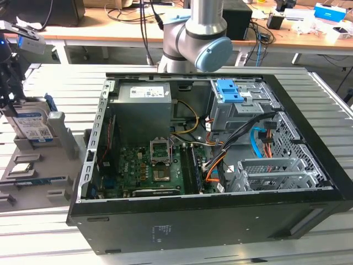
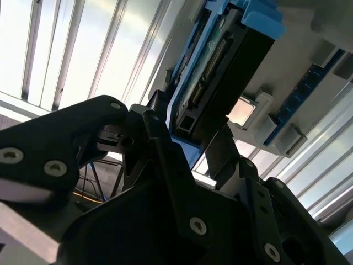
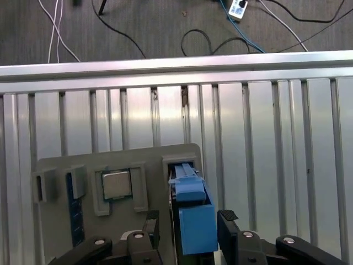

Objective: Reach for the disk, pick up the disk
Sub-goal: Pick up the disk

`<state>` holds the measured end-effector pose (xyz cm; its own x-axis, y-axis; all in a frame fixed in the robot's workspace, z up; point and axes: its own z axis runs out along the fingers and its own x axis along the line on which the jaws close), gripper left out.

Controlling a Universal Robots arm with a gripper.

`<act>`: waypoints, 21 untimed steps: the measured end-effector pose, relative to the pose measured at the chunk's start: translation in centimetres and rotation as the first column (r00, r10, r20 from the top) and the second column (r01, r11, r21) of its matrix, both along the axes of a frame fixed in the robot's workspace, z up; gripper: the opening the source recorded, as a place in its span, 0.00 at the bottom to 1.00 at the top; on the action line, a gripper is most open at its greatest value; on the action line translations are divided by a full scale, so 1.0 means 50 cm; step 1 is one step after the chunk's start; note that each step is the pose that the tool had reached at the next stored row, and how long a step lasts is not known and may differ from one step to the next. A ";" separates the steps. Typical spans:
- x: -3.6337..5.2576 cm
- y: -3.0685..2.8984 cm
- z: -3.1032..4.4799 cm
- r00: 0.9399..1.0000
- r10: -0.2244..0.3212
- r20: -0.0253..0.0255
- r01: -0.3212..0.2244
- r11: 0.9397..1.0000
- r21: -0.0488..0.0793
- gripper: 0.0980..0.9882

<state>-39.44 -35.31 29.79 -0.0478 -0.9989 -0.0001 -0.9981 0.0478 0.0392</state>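
1. Two black fingers (image 3: 229,221) of your hand (image 3: 187,223) stand spread in the first wrist view, one on each side of the disk (image 3: 194,218). Nothing is pinched, and a dark gap shows between the disk and the finger on the chip side.
2. The disk stands on edge in a slot of the grey holder tray (image 3: 138,157), with its blue rail bracket (image 3: 193,193) on the edge that faces your hand.
3. In the second wrist view your hand (image 2: 185,138) straddles the disk (image 2: 220,72), whose connector edge faces the camera. The fingertips lie alongside its near end, and you cannot tell there whether either pad touches it.
4. In the exterior view you see the disk (image 1: 32,126) upright at the exterior view's left, its white-and-blue label towards the camera, with your hand (image 1: 10,96) just above and beside it.
5. A processor chip (image 3: 116,185) sits in a square recess of the tray just beside the disk's slot, and a blue memory stick (image 3: 74,218) lies beyond the chip.
6. The tray rests on the slatted metal table (image 3: 259,143), next to the open computer case (image 1: 220,215), which lies towards the exterior view's right.
7. The arm (image 1: 193,36) rises behind the case.
8. A blue latch (image 1: 229,91) sits on the drive cage (image 1: 242,110) inside the case, well apart from the disk.
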 end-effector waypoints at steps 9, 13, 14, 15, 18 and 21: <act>0.000 0.000 -0.006 1.000 0.004 0.000 -0.004 1.000 0.000 0.41; 0.000 0.000 -0.006 1.000 0.004 0.000 -0.004 1.000 0.000 0.30; 0.000 0.000 -0.006 1.000 0.005 0.000 -0.005 1.000 0.000 0.30; 0.000 0.000 -0.006 1.000 0.005 0.000 -0.005 1.000 0.000 0.30; 0.000 0.000 -0.006 1.000 0.005 0.000 -0.005 1.000 0.000 0.30; 0.000 0.000 -0.006 1.000 0.005 0.000 -0.005 1.000 0.000 0.30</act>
